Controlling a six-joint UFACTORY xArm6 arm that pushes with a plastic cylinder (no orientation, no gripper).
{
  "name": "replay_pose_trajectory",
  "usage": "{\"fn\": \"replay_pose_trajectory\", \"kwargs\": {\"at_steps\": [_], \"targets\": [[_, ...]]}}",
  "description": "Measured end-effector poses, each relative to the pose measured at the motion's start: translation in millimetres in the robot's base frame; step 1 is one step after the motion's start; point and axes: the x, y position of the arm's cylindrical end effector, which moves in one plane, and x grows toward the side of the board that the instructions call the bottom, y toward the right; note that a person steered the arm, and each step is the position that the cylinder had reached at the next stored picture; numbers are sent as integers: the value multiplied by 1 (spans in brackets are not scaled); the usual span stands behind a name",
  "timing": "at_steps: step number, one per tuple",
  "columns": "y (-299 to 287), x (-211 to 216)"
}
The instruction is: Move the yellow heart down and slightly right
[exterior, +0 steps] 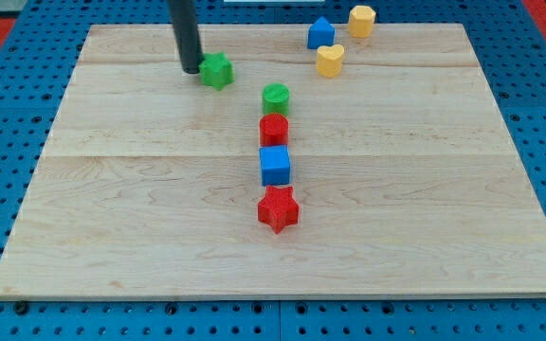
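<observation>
On the wooden tabletop [425, 227], nearest lies a red star [278, 208], then a blue cube [275, 165], a red cylinder [274, 129] and a green cylinder [276, 97] in a line. Farther left, the tip [191, 69] touches a green star [217, 70]. No jaws exist. Far right sits the yellow heart [329, 60], a blue block [320, 33] just beyond, then a yellow hexagon [361, 20].

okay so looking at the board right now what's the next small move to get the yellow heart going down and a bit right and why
Probably lift away from the green star and travel right to just above the yellow heart, slightly on its left. My tip sits beside the star, far left of the heart, and the blue block crowds the heart's upper-left side, so approach carefully.
</observation>
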Motion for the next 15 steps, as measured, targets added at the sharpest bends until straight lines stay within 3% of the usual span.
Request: {"fn": "replay_pose_trajectory", "kwargs": {"at_steps": [1, 2, 4, 5, 7, 9, 12, 15], "targets": [[-3, 0], [-42, -31], [89, -81], [147, -72], [196, -53], [172, -13], [89, 6], [178, 27]]}}
